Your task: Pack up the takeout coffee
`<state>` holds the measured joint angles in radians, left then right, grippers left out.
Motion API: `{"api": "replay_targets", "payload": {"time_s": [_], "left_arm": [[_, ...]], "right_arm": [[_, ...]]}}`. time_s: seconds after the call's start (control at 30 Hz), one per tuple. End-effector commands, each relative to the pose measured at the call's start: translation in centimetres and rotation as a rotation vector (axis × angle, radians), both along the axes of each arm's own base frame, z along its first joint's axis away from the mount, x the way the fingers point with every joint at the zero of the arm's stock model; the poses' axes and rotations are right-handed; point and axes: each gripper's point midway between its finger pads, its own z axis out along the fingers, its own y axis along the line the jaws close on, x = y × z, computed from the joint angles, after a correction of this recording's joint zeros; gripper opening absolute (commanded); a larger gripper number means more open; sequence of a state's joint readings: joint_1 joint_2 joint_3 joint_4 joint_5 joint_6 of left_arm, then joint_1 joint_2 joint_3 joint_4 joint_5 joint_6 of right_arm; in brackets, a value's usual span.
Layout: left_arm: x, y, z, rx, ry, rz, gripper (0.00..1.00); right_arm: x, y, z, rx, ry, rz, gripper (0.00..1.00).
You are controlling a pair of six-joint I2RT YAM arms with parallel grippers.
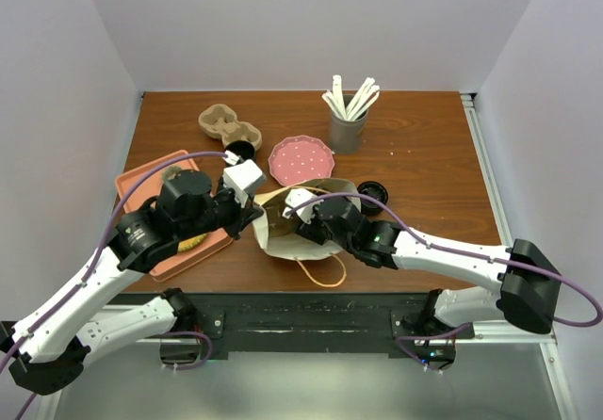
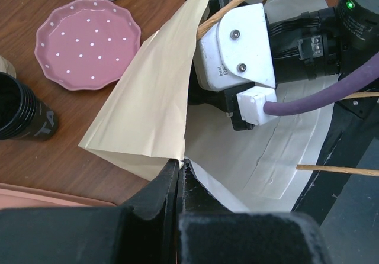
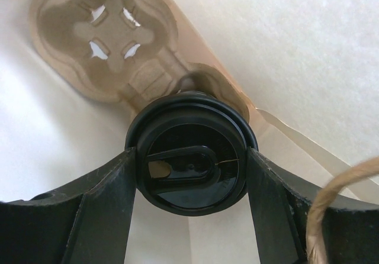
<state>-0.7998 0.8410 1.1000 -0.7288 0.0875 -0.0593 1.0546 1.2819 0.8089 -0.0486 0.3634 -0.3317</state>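
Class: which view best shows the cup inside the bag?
Right wrist: the cup sits at the centre of the frame, its lid facing the camera and the carrier just behind it. Top external shows the whole workspace, but the bag and the right arm hide the cup. Left wrist shows the bag's mouth, with the cup hidden.

White-shelled arms (image 1: pixel 452 255) with black joints and jaws, plus purple cables (image 2: pixel 331 95).

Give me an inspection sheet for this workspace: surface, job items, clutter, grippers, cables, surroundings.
Surface: brown wooden table.
Job's things: paper bag open at centre; lidded cup seated in a cup carrier inside it.
Clutter: pink plate, stick holder, spare carrier, open black cup, orange tray.
Grippers: left gripper pinches the bag's edge; right gripper clasps the cup's lid.
Cables: purple cable along each arm.
Surroundings: white walls on three sides.
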Motion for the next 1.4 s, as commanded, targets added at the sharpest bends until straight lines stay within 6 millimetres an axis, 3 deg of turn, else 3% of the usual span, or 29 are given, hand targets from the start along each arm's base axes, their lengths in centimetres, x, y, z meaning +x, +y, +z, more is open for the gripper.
{"api": "replay_targets", "payload": {"time_s": [0.0,0.27,0.47,0.73,1.07,1.13,1.37], "left_arm": [[-0.3,-0.7,1.2,-0.053,-0.028,-0.035,0.00],[-0.6,-0.8,1.0,-0.054,-0.011,-0.041,0.00],[-0.8,-0.7,0.9,-0.057,-0.003,-0.047,0.00],[-1.0,-0.7,1.0,-0.052,0.007,-0.054,0.00],[-0.9,-0.6,1.2,-0.040,0.004,-0.052,0.00],[-0.9,-0.6,1.1,-0.040,0.004,-0.052,0.00],[-0.6,-0.5,1.1,-0.042,0.015,-0.022,0.00]], "right_arm": [[0.4,0.9,0.7,0.096,0.003,-0.015,0.45],[0.4,1.3,1.2,0.143,-0.005,-0.020,0.44],[0.5,1.1,0.1,0.144,0.015,-0.044,0.45],[0.8,0.3,-1.0,0.109,0.024,-0.099,0.74],[1.1,-0.2,-0.5,0.087,0.007,-0.119,0.91],[1.1,-0.2,-0.4,0.084,0.007,-0.118,0.99],[1.1,-0.2,0.6,0.079,-0.002,-0.106,0.99]]}}
